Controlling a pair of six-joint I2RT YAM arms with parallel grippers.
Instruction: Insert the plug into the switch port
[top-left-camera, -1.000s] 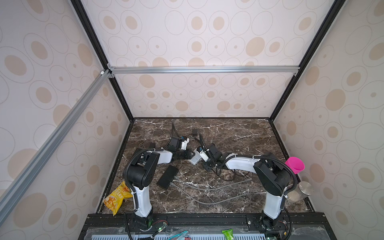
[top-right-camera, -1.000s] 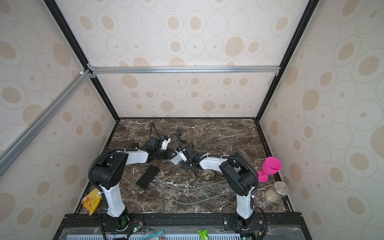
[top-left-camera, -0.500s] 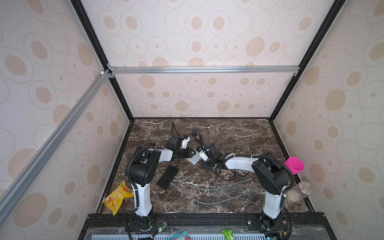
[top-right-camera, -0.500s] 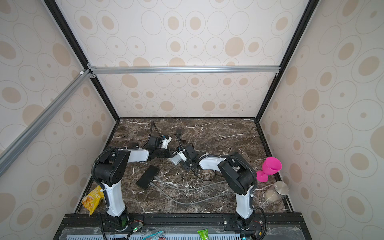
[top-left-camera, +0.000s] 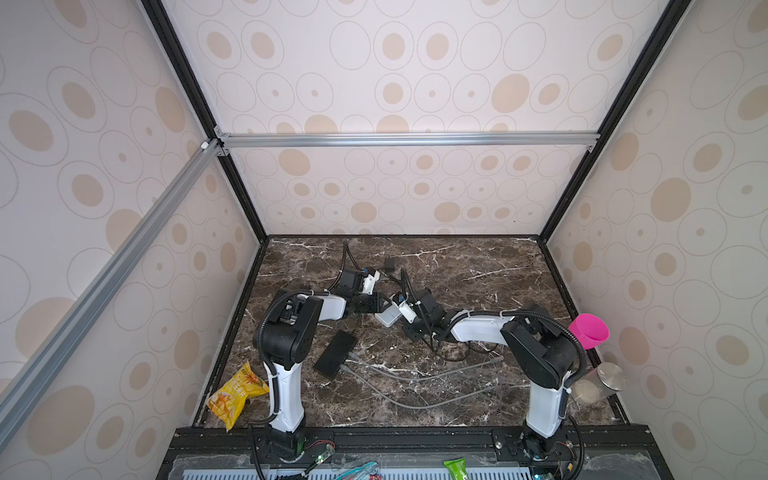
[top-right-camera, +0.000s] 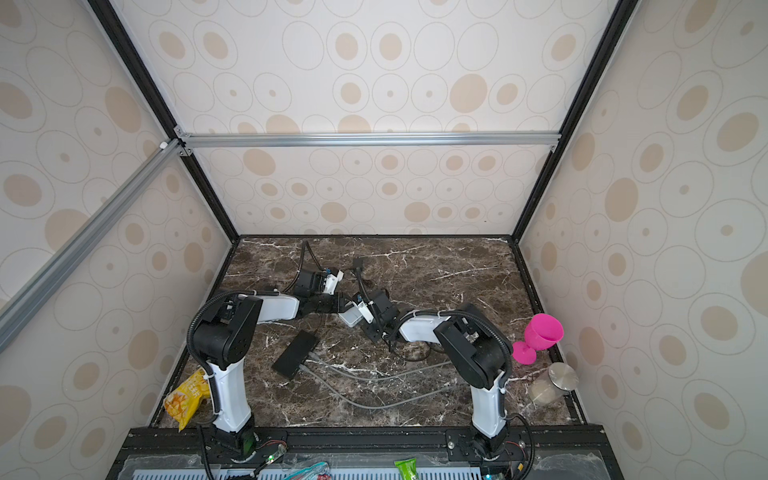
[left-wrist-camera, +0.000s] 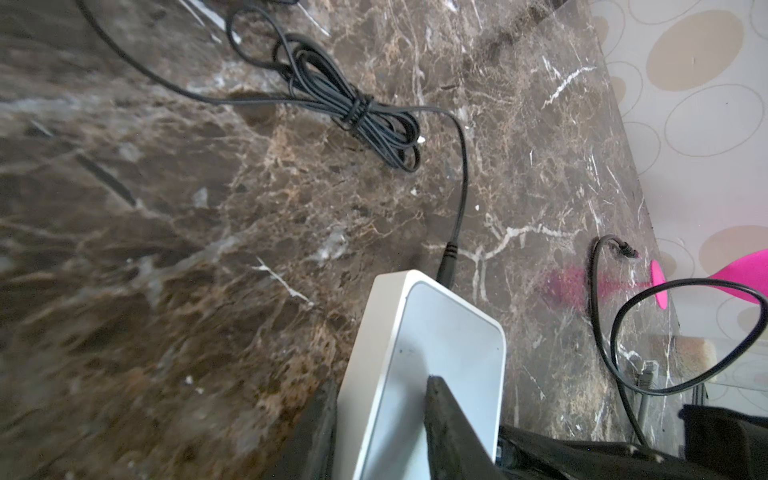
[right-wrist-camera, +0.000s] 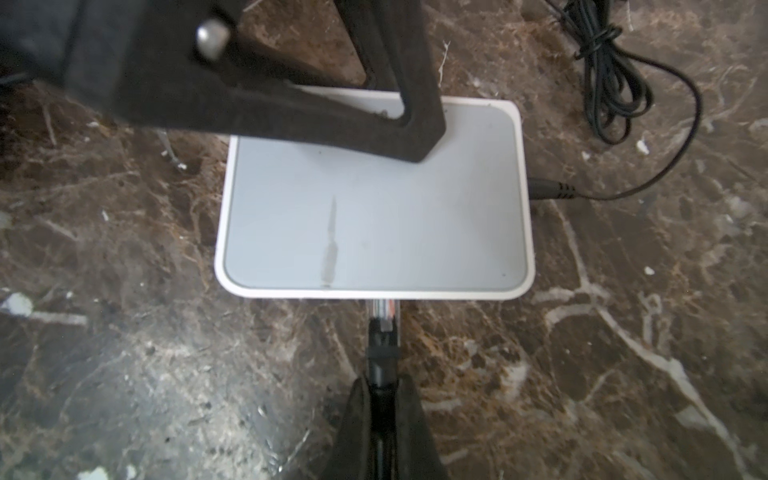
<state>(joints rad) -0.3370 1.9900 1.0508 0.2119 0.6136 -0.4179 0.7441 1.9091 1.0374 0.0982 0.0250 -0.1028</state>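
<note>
While your left end effector (left-wrist-camera: 380, 386) clamps the white switch (right-wrist-camera: 374, 216), your right end effector (right-wrist-camera: 384, 386) pinches the plug (right-wrist-camera: 383, 318) by its stiff boot at the switch's edge. Spare its brittle-looking clear tip

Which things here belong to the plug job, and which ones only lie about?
Job: white switch, plug, left tool holding the switch, right tool holding the plug.
Lying about: pink cup, snack bag, black box, clear jar.

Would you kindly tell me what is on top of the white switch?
A black finger of the left pincer lies on the switch; nothing else. The surface beneath that finger is covered.
</note>
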